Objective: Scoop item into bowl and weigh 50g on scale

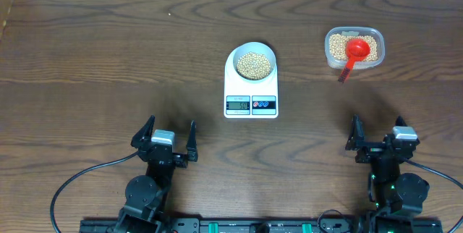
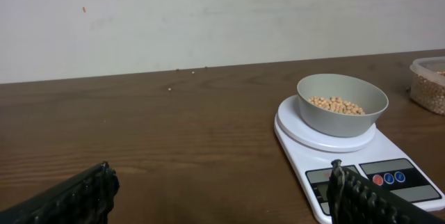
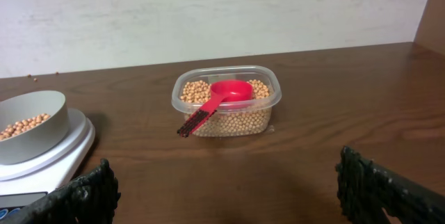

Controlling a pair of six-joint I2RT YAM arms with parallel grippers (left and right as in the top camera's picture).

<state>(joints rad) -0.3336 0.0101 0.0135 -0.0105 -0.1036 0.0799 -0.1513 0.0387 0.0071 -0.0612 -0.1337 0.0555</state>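
Tan beans (image 1: 254, 64) fill the bowl (image 1: 262, 48) on the scale (image 1: 251, 94).
Both pincers, left (image 1: 171, 142) and right (image 1: 377, 137), hang spread and empty above the desk (image 1: 108, 59); a red scoop (image 1: 354, 52) lies in the tub (image 1: 354, 47).

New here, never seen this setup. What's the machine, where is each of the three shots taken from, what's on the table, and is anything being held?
The machine is two small robot arms at the near edge of a wooden table, each ending in a two-finger gripper. One picture looks straight down from above. The other two come from cameras on the wrists, which is why dark fingers frame the bottom corners.

From above, the left gripper and right gripper are both open and hold nothing.

In the middle sits a white kitchen scale with a bowl on it, partly filled with tan beans. To the right is a clear plastic tub with more beans. A red scoop rests in it, its handle sticking out over the rim. The scale's display is too small to read.
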